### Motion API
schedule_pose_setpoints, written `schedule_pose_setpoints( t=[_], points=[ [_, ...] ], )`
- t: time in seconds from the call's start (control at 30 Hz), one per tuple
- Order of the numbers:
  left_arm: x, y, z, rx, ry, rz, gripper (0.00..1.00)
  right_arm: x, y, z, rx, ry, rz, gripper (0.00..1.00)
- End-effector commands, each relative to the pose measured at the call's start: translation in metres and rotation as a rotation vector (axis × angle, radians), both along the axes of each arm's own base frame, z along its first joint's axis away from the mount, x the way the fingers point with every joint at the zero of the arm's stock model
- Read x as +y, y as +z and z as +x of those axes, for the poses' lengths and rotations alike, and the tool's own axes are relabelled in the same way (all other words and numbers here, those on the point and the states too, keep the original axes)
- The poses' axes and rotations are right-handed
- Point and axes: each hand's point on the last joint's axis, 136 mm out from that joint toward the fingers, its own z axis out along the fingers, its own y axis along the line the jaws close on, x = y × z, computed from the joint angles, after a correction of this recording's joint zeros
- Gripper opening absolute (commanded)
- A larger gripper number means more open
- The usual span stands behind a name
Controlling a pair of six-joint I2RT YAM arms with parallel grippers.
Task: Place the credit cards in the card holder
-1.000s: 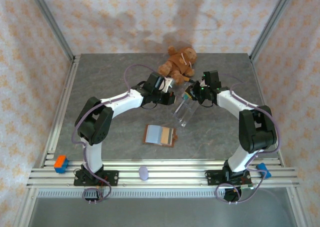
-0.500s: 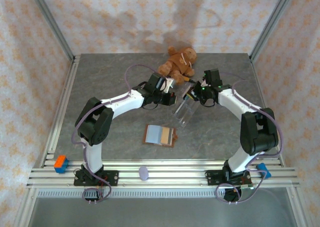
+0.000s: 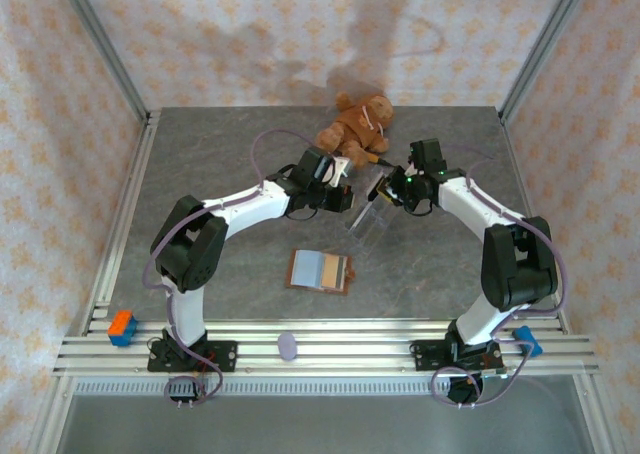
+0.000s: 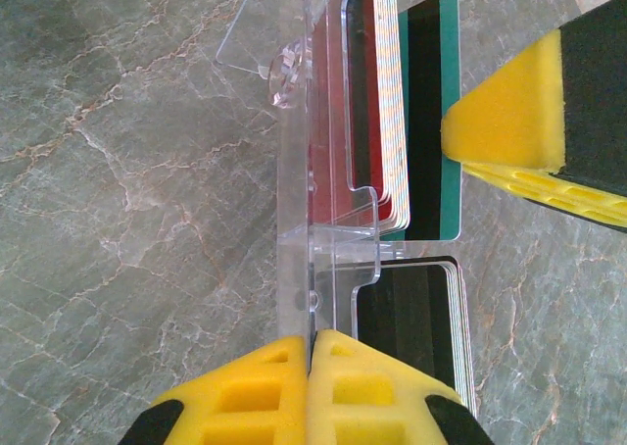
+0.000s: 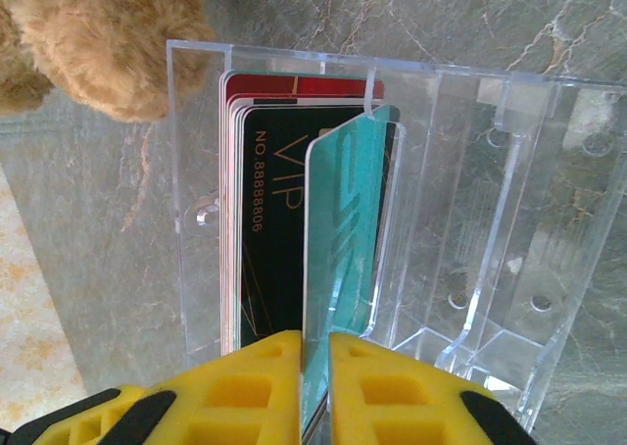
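Well, the risk I'm seeing is the teal card [image 5: 343,220] catching on a clear partition. The right hand [image 5: 313,367] is pinching it by its near edge only, pads pressed together on it, and the card is leaning at a slant with its far corner touching the divider. Pushed on like that, I'd judge it would be bowing or sliding in the pads instead of seating beside the stack of cards [image 5: 257,220]. The left hand [image 4: 312,367] is clamping on a thin wall of the card holder [image 4: 294,171], and an off-line push could be twisting the light plastic in that slim grip. The holder is sitting on the counter [image 3: 200,154] between the two hands, just in front of the teddy bear [image 3: 355,129]. It is looking glassy and hard, with several slots, some packed with cards and others bare. A few more cards seem to be lying on a brown mat [image 3: 322,271] nearer the arms.
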Motion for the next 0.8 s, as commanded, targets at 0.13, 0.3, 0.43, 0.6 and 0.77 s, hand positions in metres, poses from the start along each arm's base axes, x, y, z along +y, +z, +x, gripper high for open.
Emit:
schedule_pose_setpoints(
  t=[0.13,0.3,0.43,0.6,0.77],
  points=[
    [0.011,-0.009,-0.002,0.021,0.043,0.041,0.00,-0.010,-0.023,-0.016,0.134,0.008,-0.089,0.16],
    [0.010,-0.009,-0.001,0.019,0.046,0.040,0.00,-0.011,-0.027,-0.013,0.178,0.022,-0.121,0.16],
    [0.009,-0.010,0.000,0.025,0.045,0.036,0.00,-0.014,-0.031,-0.013,0.246,0.045,-0.157,0.15],
    [0.007,-0.007,0.003,0.025,0.051,0.030,0.00,-0.016,-0.042,-0.015,0.305,0.050,-0.188,0.12],
    [0.006,-0.004,0.004,0.021,0.051,0.028,0.00,-0.017,-0.029,-0.010,0.263,0.041,-0.190,0.08]
  ],
)
